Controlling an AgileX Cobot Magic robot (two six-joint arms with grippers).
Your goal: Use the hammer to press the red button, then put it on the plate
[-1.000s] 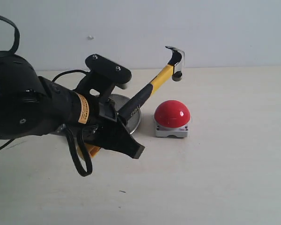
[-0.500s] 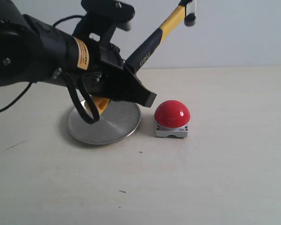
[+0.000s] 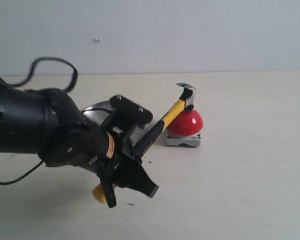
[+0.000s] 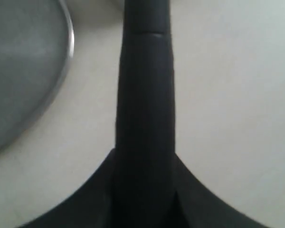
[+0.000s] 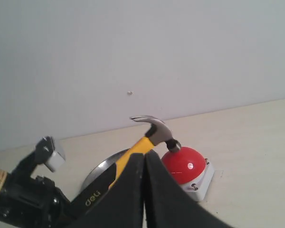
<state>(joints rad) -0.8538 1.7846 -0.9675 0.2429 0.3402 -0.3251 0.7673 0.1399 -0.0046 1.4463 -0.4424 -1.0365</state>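
My left gripper (image 3: 139, 150) is shut on the black grip of the hammer (image 3: 165, 122). The handle slants up to the right, and its steel head (image 3: 187, 94) rests face down on top of the red button (image 3: 186, 123). The yellow loop end (image 3: 98, 194) sticks out below the gripper. In the left wrist view, the black handle (image 4: 145, 90) runs straight out from between the fingers (image 4: 85, 209). The plate (image 3: 92, 111) lies behind the left arm, mostly hidden. My right gripper (image 5: 144, 157) is shut and empty, in front of the hammer (image 5: 152, 132) and button (image 5: 186, 165).
The left arm's bulky black body (image 3: 35, 127) and its cable (image 3: 50, 62) fill the left of the table (image 3: 240, 190). The plate's rim (image 4: 66, 57) lies beside the handle. A pale wall (image 3: 190, 35) stands behind the table.
The left arm has swung down from a raised pose. The hammer head dropped from high above the table onto the red button's dome.
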